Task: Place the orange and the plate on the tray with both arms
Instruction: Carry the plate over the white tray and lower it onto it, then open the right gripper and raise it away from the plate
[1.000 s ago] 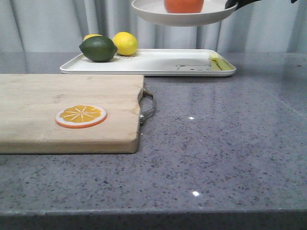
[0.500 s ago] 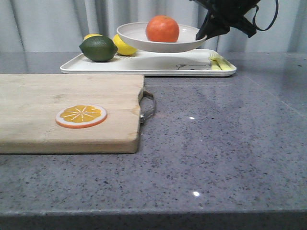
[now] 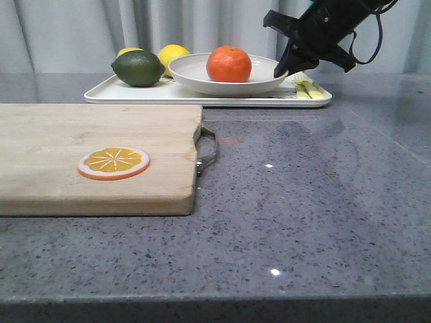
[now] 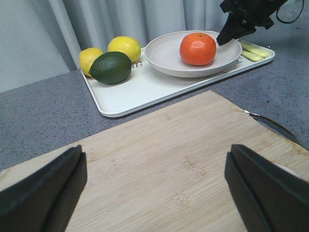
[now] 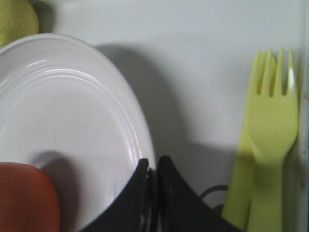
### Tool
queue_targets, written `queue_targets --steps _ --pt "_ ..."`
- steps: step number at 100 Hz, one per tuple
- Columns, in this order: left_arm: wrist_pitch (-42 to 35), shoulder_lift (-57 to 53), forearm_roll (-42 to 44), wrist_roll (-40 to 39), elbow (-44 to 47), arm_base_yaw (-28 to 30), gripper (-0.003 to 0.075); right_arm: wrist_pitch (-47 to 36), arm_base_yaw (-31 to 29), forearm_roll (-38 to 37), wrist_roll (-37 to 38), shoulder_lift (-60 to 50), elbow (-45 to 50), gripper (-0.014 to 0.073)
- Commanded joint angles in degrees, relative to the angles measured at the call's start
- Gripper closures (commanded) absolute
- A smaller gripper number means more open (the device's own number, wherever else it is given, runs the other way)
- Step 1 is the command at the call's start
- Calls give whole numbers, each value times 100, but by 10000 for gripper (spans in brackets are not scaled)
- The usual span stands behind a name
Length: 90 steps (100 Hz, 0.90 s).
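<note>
Grey curtains are backing a stone counter; the right gripper [image 3: 281, 69] is pinching the rim of the plate [image 3: 202, 74], which is carrying the orange [image 3: 229, 64] and being lowered onto the tray [image 3: 135, 94]. Left gripper [image 4: 154, 186] is idling with jaws wide. Next: releasing the rim

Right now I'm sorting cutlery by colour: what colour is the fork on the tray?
Pale yellow-green fork, clearest in the right wrist view.

No readable text, labels, brands, numbers or signs anywhere: nothing printed on the tray [image 3: 209, 94], plate [image 3: 202, 74], cutting board [image 3: 81, 134] or the fruit.
</note>
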Motion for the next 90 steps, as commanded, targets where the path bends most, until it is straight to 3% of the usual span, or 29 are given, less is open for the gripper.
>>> queue_targets --steps 1,65,75,90 --pt "-188 -5 -46 -31 -159 23 157 -321 -14 76 -51 -357 -236 694" --pt "-180 -5 -46 -31 -159 23 157 -290 -14 -25 -46 -263 -257 682" --pt "-180 -5 -46 -31 -159 23 157 -290 -14 -25 -46 -263 -257 597" --pt "-180 -5 -46 -31 -159 23 157 -290 -14 -25 -46 -263 -257 384"
